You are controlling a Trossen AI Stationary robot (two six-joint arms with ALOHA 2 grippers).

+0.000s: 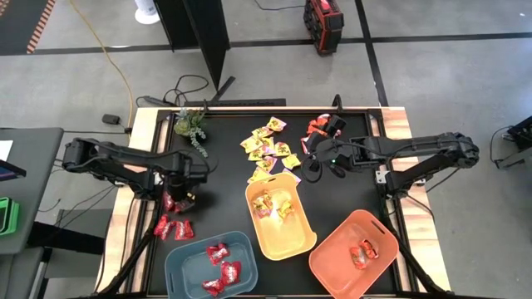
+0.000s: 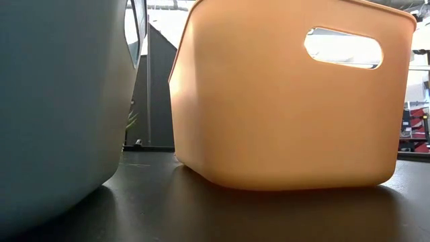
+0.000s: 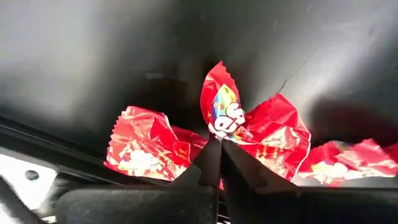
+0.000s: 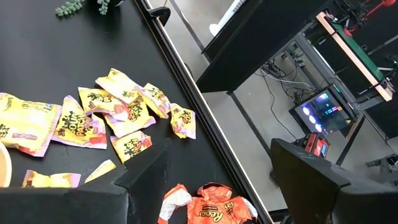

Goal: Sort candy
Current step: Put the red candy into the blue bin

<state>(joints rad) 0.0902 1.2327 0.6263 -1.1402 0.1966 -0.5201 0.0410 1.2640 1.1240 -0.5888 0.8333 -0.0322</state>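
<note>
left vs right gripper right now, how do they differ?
The left gripper is shut on a red candy; the right gripper is open and holds nothing. The left is down among the red candies; the right hovers above an orange candy beside the yellow pile. Both are dark, two-fingered, over the black table.

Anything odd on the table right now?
A green plant sprig lies at the table's far left corner apart from the sweets; it fits none of the three bins. Otherwise nothing looks spilled or damaged.
</note>
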